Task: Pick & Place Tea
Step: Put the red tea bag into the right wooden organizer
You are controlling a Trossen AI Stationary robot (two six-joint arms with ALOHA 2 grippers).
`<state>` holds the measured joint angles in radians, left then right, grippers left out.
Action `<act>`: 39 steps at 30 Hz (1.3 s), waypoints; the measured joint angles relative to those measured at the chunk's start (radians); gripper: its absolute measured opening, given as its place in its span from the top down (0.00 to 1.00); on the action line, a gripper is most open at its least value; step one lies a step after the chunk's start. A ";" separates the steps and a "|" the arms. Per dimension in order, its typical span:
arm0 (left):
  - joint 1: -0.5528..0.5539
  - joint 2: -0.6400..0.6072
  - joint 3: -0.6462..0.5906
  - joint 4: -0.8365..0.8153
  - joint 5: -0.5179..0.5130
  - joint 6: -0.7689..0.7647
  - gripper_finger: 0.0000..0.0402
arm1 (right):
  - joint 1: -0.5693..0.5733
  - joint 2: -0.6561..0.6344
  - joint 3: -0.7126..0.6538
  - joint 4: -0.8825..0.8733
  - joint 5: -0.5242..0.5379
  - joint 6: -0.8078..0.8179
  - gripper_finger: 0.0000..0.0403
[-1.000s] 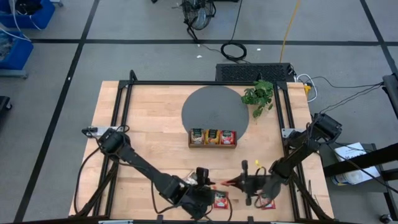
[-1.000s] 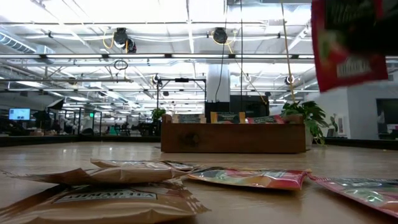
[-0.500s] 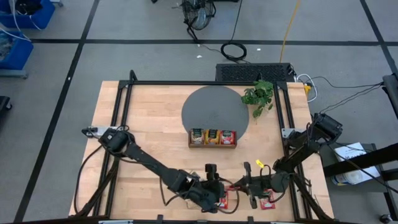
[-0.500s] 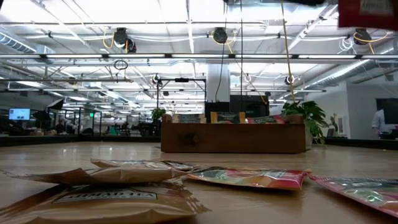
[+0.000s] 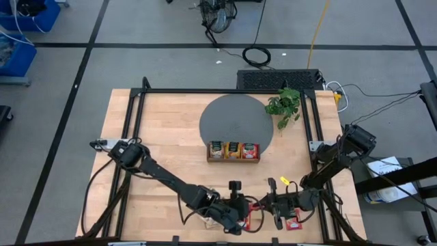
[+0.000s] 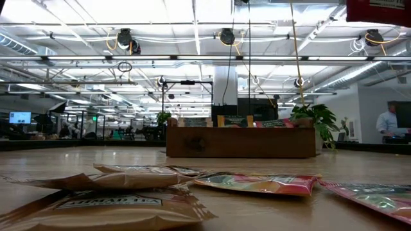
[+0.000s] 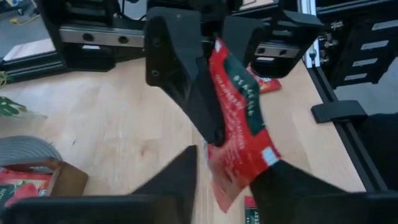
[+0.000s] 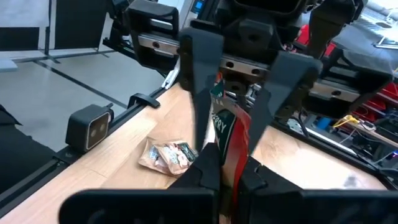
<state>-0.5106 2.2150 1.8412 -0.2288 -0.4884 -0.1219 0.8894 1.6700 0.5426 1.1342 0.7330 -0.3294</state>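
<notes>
Passing a red sachet [image 7: 239,121] between arms, we hold it pinched in the shut right gripper [image 8: 225,163], above the table's near edge, right of centre. Our left gripper [image 7: 227,177] brackets it, half open; whether it grips, we cannot tell. The sachet stands on edge, long axis nearly upright. Next: left clamps, right lets go.

The left hand [image 5: 247,205] has moved in and is closing around the red sachet [image 7: 239,124].
</notes>
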 joint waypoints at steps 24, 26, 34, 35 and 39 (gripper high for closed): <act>0.000 -0.001 0.000 -0.051 -0.010 0.004 0.99 | 0.050 -0.111 0.048 -0.228 0.100 0.169 0.60; 0.001 -0.001 0.000 -0.052 -0.010 0.003 0.99 | 0.027 -0.112 0.057 -0.263 0.070 0.213 0.60; 0.004 -0.001 0.000 -0.054 -0.010 0.002 0.99 | -0.018 -0.112 0.057 -0.278 -0.030 0.263 0.76; 0.004 -0.001 0.000 -0.056 -0.010 0.000 0.99 | -0.020 -0.112 0.057 -0.280 -0.031 0.265 0.80; 0.004 -0.001 0.000 -0.058 -0.006 -0.005 0.99 | -0.021 -0.112 0.057 -0.279 -0.069 0.247 0.97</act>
<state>-0.5063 2.2143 1.8412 -0.2869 -0.4939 -0.1270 0.8684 1.5581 0.5995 0.8553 0.6639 -0.0820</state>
